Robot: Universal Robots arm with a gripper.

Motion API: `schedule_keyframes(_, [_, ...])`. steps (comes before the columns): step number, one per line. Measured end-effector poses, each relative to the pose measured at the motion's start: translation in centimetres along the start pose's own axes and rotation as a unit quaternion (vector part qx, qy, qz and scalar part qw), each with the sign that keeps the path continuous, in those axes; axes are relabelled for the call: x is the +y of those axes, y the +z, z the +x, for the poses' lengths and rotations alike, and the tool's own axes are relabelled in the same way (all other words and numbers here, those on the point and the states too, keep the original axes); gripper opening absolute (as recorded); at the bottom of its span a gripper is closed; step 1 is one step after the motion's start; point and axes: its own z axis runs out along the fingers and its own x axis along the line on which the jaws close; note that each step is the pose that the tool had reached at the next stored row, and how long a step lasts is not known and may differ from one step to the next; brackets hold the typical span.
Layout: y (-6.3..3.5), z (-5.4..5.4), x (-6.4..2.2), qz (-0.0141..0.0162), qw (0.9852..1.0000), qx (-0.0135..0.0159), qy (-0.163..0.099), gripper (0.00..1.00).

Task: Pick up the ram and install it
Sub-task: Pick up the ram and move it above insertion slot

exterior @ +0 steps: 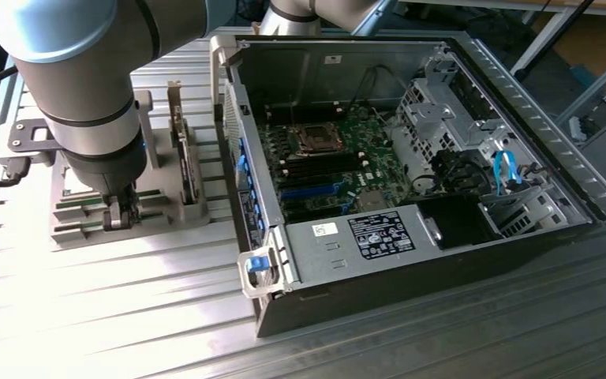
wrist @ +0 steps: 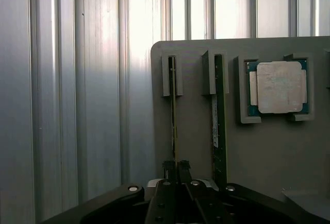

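Two ram sticks stand on edge in slots of a grey holder. In the wrist view my gripper is shut on the middle of one ram, its two fingers pressed against the thin board's faces. The other ram stick stands in the slot beside it, untouched. In the exterior view the gripper reaches straight down into the holder at that view's left, with green board edges showing beside it.
A square silver processor sits in the holder's pocket beside the sticks. The open computer case lies to the exterior view's right, with motherboard, processor socket and memory slots exposed. The ribbed metal table surrounds everything.
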Motion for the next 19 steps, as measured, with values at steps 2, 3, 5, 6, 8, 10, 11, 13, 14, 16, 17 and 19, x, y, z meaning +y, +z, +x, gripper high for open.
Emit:
schedule_keyframes(2, [0.0, 0.0, 0.0, 0.0, 1.0, 0.0, 0.0, 0.13])
schedule_keyframes(3, [0.0, 0.0, 0.0, 0.0, 1.0, 0.0, 0.0, 0.13])
schedule_keyframes(5, [0.0, 0.0, 0.0, 0.0, 1.0, 0.0, 0.0, 0.13])
schedule_keyframes(6, [0.0, 0.0, 0.0, 0.0, 1.0, 0.0, 0.0, 0.13])
schedule_keyframes(8, [-0.11, 0.0, 0.01, 0.0, 1.0, 0.0, 0.0, 0.13])
schedule_keyframes(10, [-0.41, 0.0, 0.02, 0.0, 1.0, 0.0, 0.0, 0.13])
schedule_keyframes(11, [-0.56, 0.0, 0.03, 0.0, 1.0, 0.0, 0.0, 0.13])
schedule_keyframes(13, [-0.9, 0.0, 0.04, 0.0, 1.0, 0.0, 0.0, 0.13])
schedule_keyframes(14, [-1.17, 0.0, 0.05, 0.0, 1.0, 0.0, 0.0, 0.13])
schedule_keyframes(16, [-1.55, 0.0, 0.07, 0.0, 1.0, 0.0, 0.0, 0.13])
schedule_keyframes(17, [-1.76, 0.0, 0.08, 0.0, 1.0, 0.0, 0.0, 0.13])
schedule_keyframes(19, [-2.24, -0.1, 0.1, 0.0, 1.0, 0.0, 0.0, 0.13])
